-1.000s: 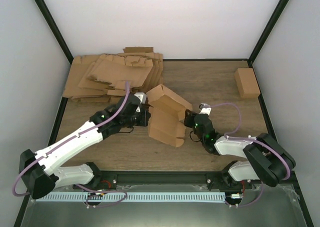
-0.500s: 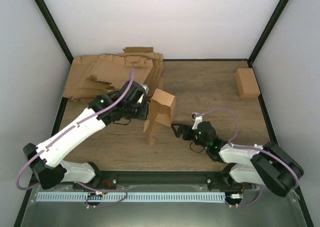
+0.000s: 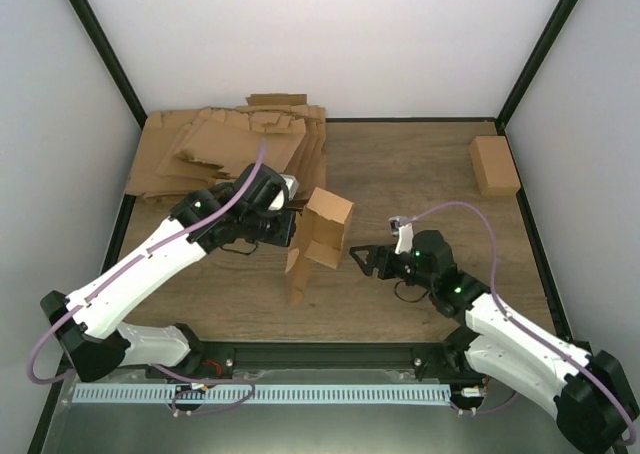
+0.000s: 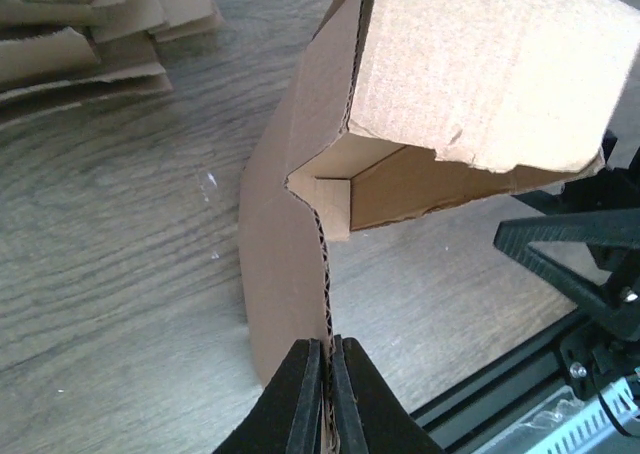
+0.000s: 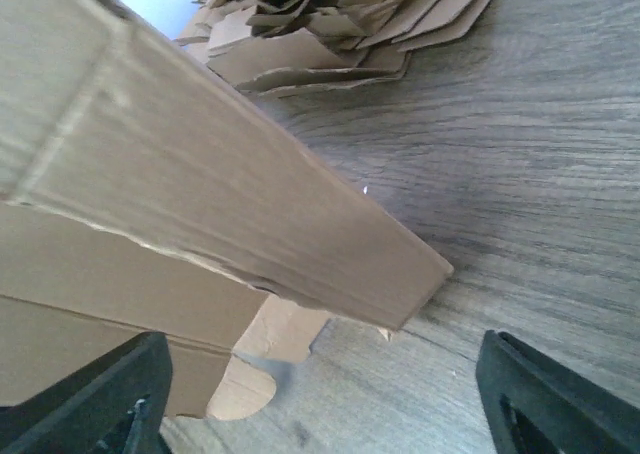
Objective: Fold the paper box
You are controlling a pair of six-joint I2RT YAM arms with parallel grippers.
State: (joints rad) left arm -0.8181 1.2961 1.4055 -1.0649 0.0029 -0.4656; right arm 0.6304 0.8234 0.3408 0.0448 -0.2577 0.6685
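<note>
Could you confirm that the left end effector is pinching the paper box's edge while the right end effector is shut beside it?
Not quite: the right end effector is open, fingers spread wide, as the right wrist view shows. The left end effector does pinch the edge of the paper box.

Bright, even light comes from overhead, leaving only faint, soft shadows on the table [image 3: 420, 174]. Seen from the right gripper [image 5: 320, 409], its dark fingertips [image 5: 95, 394] at the lower corners are blurred, and the paper box [image 5: 200, 204] just ahead looks soft, with a tiny glint on the wood beyond.
</note>
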